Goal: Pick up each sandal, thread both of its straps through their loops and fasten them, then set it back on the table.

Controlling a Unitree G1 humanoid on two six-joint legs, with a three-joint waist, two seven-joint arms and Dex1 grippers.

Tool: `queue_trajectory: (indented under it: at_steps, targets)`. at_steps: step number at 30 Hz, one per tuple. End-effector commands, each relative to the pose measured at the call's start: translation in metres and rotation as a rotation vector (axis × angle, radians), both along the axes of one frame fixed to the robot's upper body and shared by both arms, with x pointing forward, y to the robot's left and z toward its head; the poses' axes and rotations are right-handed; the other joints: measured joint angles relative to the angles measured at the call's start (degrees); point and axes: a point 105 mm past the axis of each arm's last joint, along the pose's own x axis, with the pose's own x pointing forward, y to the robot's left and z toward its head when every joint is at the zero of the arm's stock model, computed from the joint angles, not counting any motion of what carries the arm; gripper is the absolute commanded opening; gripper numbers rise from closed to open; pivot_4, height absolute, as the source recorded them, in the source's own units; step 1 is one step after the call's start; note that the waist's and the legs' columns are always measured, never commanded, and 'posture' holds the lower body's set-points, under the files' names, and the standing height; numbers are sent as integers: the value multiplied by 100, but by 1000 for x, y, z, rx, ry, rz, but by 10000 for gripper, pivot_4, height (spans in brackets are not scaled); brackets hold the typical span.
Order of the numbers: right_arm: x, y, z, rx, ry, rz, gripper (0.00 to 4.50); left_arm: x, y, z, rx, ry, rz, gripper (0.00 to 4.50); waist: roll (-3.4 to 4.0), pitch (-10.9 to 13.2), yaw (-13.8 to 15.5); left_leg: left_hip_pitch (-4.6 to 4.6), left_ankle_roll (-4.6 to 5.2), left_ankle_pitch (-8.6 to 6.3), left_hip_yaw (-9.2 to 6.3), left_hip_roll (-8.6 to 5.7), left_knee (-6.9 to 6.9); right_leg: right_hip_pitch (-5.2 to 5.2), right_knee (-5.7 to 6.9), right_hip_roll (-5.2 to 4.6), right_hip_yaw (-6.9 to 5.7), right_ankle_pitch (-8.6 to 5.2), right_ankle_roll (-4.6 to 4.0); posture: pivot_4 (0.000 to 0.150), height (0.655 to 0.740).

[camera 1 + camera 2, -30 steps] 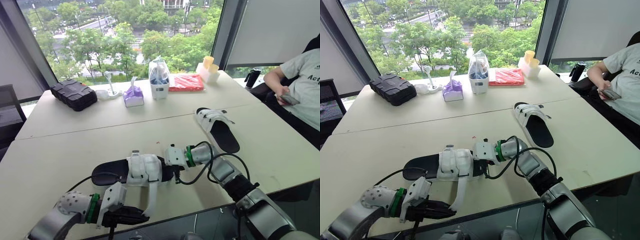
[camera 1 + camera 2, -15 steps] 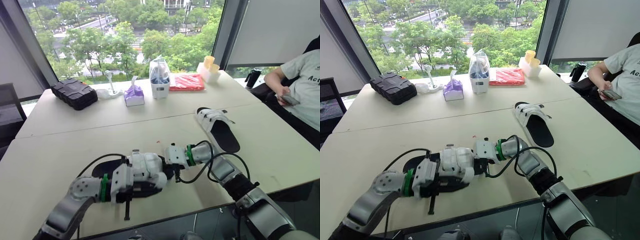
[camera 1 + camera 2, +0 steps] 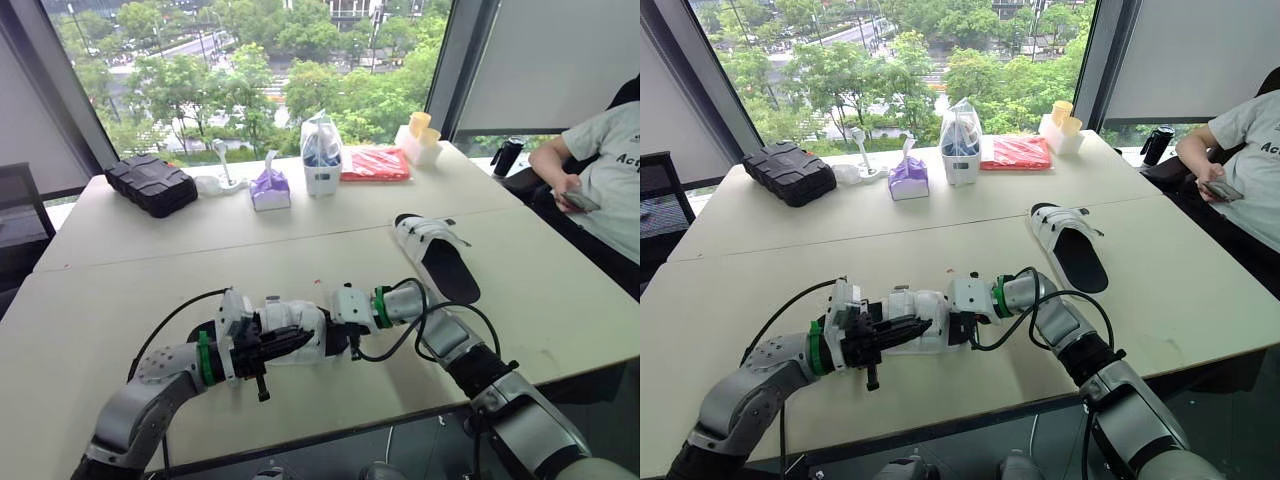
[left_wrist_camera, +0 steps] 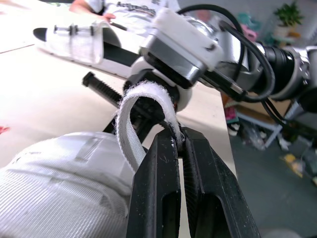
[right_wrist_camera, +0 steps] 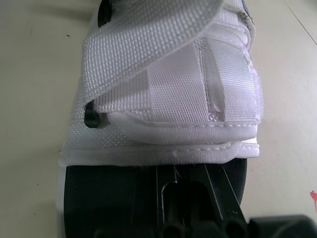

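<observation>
While L gripper [image 4: 178,140] pinches strap [image 4: 145,90], R gripper [image 3: 338,336] presses down on sandal [image 3: 302,322] nr table [image 3: 110,285] front edge.

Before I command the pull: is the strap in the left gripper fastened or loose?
Loose: the strap arches up off the sandal in a loop, its end pinched in the left gripper, not pressed flat.

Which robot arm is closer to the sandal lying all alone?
Right. The right arm is at the end of the near sandal facing the lone sandal; the left arm, jaws pinching its strap, is farther off.
</observation>
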Motion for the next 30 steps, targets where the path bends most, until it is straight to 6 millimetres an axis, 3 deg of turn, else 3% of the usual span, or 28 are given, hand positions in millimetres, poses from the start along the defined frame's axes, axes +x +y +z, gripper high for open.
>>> queue_trajectory:
  at_steps: [1,12,15,21,22,30]
  targets:
    - [2,-23,-36,-129,80,-84,0,4,9,17,-57,-4,76,872,0,1,-1,0,0,0,0,0,0,-1,0,0,0,0,0,1500,7400]
    - [6,-22,-35,-130,70,-86,0,32,2,26,-270,259,204,872,-10,9,2,1,-1,0,-2,-3,7,2,10,1,-2,1,2,1500,7400]
    - [7,-22,-34,-130,68,-84,0,35,-1,29,-314,327,202,10453,-14,11,3,0,-2,1,-4,-3,6,0,10,3,-4,1,2,1500,7400]
    - [8,-22,-33,-131,64,-83,0,42,1,30,-349,415,228,42176,-14,11,0,3,-5,3,-3,-7,6,4,10,4,-7,2,2,1500,7400]
    - [9,-22,-33,-131,63,-84,0,45,3,32,-358,415,241,44256,-14,11,3,3,-5,3,-3,-7,6,4,10,4,-7,2,2,1500,7400]
    - [8,-22,-34,-127,64,-86,0,64,27,64,-544,428,352,44256,-20,14,0,4,-11,5,-5,-7,6,5,10,3,-7,2,3,1500,7400]
